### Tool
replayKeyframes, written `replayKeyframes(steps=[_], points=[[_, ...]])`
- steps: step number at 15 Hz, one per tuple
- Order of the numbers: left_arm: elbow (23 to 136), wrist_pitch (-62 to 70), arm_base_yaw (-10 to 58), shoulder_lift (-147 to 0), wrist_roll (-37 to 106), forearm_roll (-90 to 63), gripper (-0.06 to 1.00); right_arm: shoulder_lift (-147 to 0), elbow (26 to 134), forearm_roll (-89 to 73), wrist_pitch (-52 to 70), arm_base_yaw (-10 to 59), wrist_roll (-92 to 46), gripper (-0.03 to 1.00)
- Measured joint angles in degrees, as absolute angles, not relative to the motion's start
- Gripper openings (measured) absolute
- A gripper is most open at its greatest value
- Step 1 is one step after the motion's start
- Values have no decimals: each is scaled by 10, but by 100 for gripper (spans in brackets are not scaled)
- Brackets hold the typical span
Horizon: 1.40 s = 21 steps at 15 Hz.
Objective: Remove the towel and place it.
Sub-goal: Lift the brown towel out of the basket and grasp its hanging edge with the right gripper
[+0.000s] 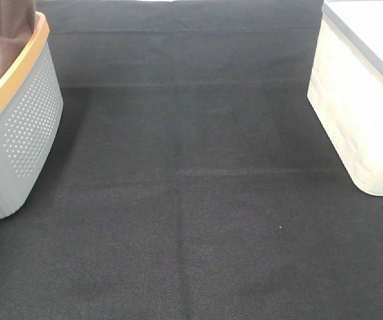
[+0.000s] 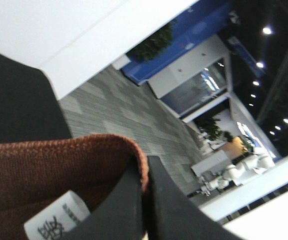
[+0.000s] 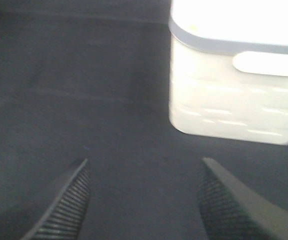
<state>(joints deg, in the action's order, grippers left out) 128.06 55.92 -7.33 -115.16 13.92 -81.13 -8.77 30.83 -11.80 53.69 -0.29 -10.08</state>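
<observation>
Two claws differ: my left gripper (image 2: 146,172) pinches the rust-brown microfibre towel (image 1: 8,23), raised to clear the grey perforated basket (image 1: 24,127) at the frame's upper left; my right gripper (image 3: 144,170) hangs wide, empty.

text: none legible | white tag (image 2: 58,220) on towel (image 2: 43,170) — print blurred

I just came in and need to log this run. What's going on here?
The left gripper is shut on an edge of the rust-brown towel, near its white tag. In the high view the towel stands up out of the grey basket at the left edge, so it is not yet laid down. The right gripper hangs open and empty above the black table cover, near the lidded white bin.
</observation>
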Motion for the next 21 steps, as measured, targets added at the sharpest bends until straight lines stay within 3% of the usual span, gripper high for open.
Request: replayKeyframes(steps=[4, 7, 10, 12, 16, 21], points=[[1281, 506, 7, -1152, 185, -821, 0, -255, 320, -305, 457, -3, -250, 59], [1281, 466, 76, -1152, 218, -819, 0, -396, 384, -474, 428, -3, -462, 59], [1281, 431, 128, -1152, 244, -813, 0, -507, 455, -563, 428, -3, -545, 59], [1281, 410, 156, -1152, 270, -810, 0, -570, 496, -597, 431, 11, -576, 59], [1281, 403, 197, -1152, 285, -810, 0, -653, 552, -593, 364, 140, -633, 59], [1281, 400, 218, -1152, 285, -810, 0, -722, 554, -591, 279, 153, -665, 59]])
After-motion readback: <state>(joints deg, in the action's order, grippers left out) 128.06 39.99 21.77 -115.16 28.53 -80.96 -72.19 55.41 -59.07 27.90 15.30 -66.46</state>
